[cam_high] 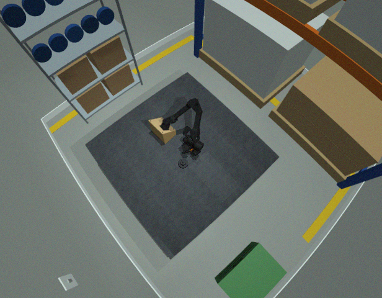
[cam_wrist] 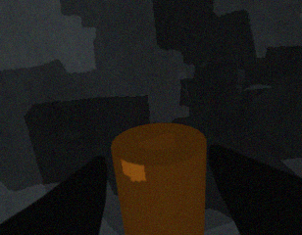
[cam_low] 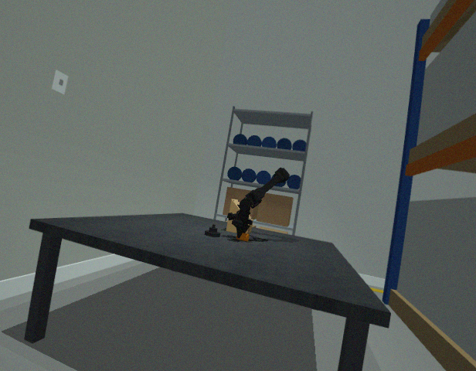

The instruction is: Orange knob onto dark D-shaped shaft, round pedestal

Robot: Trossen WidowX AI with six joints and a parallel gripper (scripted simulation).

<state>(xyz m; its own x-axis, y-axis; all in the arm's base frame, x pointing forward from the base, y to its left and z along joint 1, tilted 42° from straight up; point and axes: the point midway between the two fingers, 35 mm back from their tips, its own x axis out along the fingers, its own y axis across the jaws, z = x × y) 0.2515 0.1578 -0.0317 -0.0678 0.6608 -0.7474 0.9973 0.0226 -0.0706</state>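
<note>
The orange knob (cam_high: 191,149) (cam_low: 244,238) (cam_wrist: 163,201) stands upright on the dark table top (cam_high: 185,208) (cam_low: 190,251). My gripper (cam_high: 190,149) (cam_wrist: 158,159) is partly open, pointing down, with one finger on each side of the knob. In the wrist view, narrow gaps show between the fingers and the knob, the right one very thin. The knob's hole and its flat side cannot be made out. The dark round pedestal (cam_high: 183,166) (cam_low: 212,233) stands a short way from the knob, its shaft (cam_low: 213,226) upright and bare.
A light wooden block (cam_high: 165,136) (cam_low: 231,223) stands by the arm's base. The arm (cam_high: 197,120) (cam_low: 262,192) arches over from it. Shelving (cam_high: 88,88) (cam_low: 266,151), large boxes and a green box (cam_high: 253,272) are beyond the table.
</note>
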